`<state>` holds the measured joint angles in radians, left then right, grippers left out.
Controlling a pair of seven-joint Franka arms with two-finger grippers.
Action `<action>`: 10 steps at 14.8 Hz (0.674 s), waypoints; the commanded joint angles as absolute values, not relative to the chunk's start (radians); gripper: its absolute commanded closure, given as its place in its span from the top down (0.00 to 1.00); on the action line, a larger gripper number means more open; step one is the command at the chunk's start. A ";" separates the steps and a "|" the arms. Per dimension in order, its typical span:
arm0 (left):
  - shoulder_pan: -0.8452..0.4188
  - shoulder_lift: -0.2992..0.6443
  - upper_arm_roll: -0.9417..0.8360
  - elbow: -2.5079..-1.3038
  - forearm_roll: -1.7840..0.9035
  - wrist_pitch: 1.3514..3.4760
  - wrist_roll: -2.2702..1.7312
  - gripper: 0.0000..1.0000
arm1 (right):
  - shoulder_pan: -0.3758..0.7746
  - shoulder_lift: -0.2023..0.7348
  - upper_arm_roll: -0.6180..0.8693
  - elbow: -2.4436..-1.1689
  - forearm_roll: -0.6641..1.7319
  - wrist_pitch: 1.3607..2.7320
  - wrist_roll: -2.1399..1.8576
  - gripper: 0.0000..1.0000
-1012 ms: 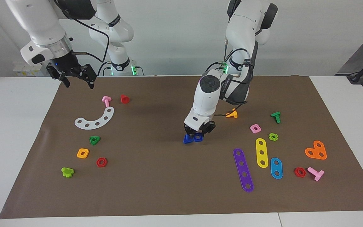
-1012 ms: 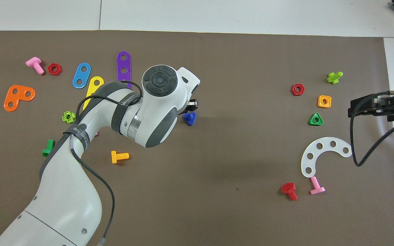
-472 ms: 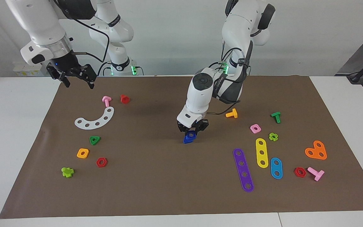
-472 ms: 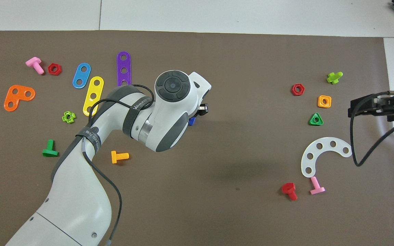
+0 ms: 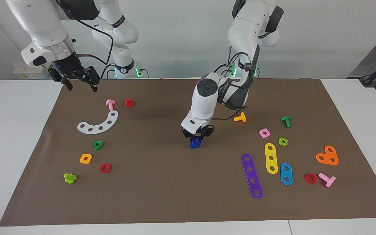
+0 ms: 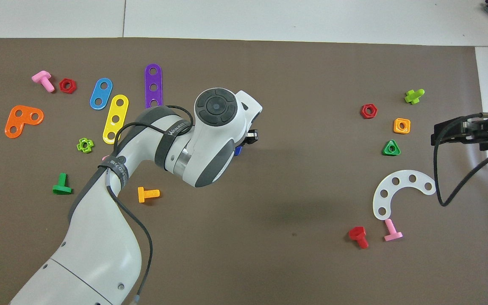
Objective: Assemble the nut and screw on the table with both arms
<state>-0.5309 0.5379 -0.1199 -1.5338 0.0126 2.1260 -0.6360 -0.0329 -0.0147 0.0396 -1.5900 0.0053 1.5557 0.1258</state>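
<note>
Over the mat's middle, our left gripper (image 5: 197,134) pinched the nut (image 5: 196,140) onto the screw (image 5: 194,145); right gripper (image 5: 78,78) waited wide, threading unfinished.

White curved strip (image 5: 99,122), purple strip (image 5: 252,176)

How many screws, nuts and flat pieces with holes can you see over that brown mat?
Screws: 7 (dark blue screw, pink, pink, red, orange, green, lime)
Nuts: 7 (dark blue nut, red, red, pink, orange, green, lime)
Flat holed pieces: 5 (white, purple, yellow, blue, orange)
Total: 19
</note>
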 commanded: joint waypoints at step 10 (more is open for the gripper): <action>-0.552 0.604 -0.104 -1.396 -0.005 2.016 -0.644 0.25 | -0.041 -0.023 0.044 -1.601 0.025 1.560 0.126 1.00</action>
